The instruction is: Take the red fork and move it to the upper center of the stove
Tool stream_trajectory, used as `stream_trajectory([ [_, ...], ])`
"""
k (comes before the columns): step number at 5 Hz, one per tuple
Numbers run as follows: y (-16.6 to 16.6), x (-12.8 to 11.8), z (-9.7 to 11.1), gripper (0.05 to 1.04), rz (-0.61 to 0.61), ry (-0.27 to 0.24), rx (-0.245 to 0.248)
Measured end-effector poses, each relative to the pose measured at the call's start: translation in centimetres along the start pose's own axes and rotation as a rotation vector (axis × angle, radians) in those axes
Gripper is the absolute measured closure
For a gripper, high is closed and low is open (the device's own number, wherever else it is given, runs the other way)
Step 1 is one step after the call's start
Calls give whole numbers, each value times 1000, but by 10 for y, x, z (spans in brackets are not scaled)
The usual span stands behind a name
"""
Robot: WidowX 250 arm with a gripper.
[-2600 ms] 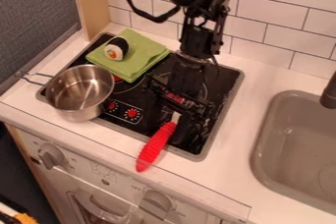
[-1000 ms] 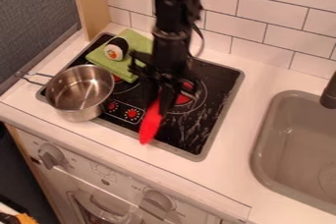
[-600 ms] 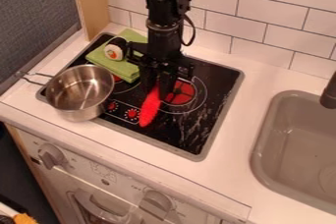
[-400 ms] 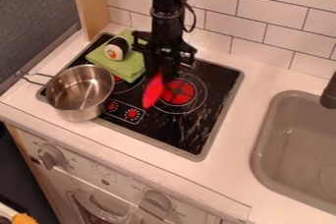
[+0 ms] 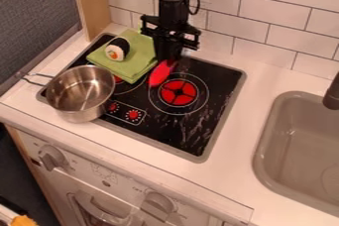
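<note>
Near the back middle of the stove, my gripper (image 5: 167,57) hangs down, shut on the red fork. The red handle of the fork (image 5: 161,73) points from the gripper toward the front, just right of the green cloth; the gripper hides much of its other end. Beneath and around them lies the black stove (image 5: 198,126), with a red-marked burner right in front of the handle. Whether the fork touches the stove surface, I cannot tell.
A metal pot (image 5: 81,93) stands at the stove's left side. On the folded green cloth (image 5: 136,54) at the back left lies a sushi toy (image 5: 117,49). The tiled wall (image 5: 255,27) rises behind, and a grey sink (image 5: 298,145) is at the right.
The gripper first took hold of the fork near the stove's front edge. Both have since moved back toward the wall, and the burner's red centre has come into sight.
</note>
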State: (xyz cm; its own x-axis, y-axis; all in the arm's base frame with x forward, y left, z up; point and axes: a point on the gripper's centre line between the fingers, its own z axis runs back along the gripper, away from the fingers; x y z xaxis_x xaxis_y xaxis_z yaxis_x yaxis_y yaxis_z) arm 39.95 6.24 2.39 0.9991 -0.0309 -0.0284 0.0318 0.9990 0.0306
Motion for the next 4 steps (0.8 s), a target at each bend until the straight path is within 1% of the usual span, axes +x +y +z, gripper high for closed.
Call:
stream_trajectory([
  [1,-4,-7,-3,923,0,9,-13],
  [2,-17,-23,-10,706,-43,5,-24],
  [3,-24,-31,1,415,-66,-25,-2],
  [4,-22,-36,21,129,-61,-81,18],
])
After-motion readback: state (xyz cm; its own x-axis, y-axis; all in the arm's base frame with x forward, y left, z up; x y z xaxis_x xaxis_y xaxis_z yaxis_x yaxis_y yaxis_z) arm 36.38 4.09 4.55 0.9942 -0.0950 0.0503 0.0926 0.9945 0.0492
